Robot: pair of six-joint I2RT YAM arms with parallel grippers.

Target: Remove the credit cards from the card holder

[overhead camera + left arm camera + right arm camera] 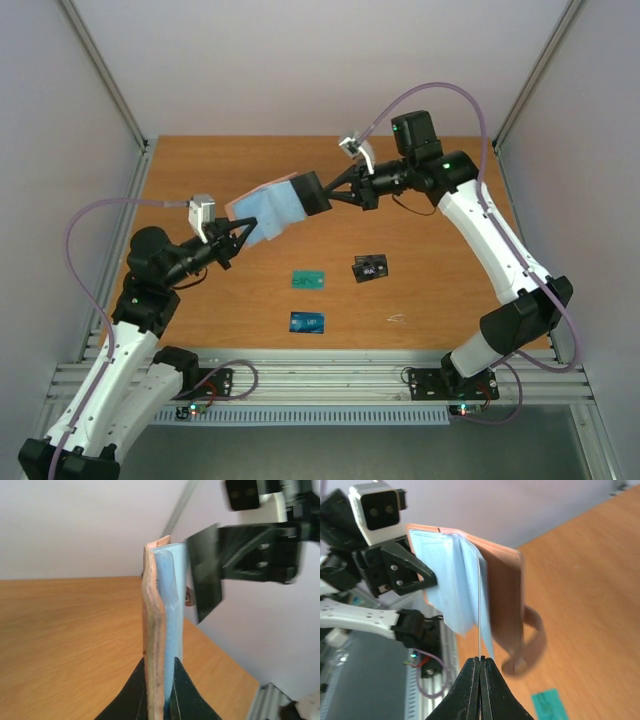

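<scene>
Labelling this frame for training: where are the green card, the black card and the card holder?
green card (pixel 308 279), top external view, its middle.
black card (pixel 371 268), top external view, its middle.
card holder (pixel 268 212), top external view, blue-grey inner face.

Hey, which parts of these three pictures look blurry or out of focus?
Top view: sharp, evenly lit, soft shadows. Left wrist view: card holder fairly clear, right gripper behind it blurred. Right wrist view: the holder's strap and the left gripper look soft.
</scene>
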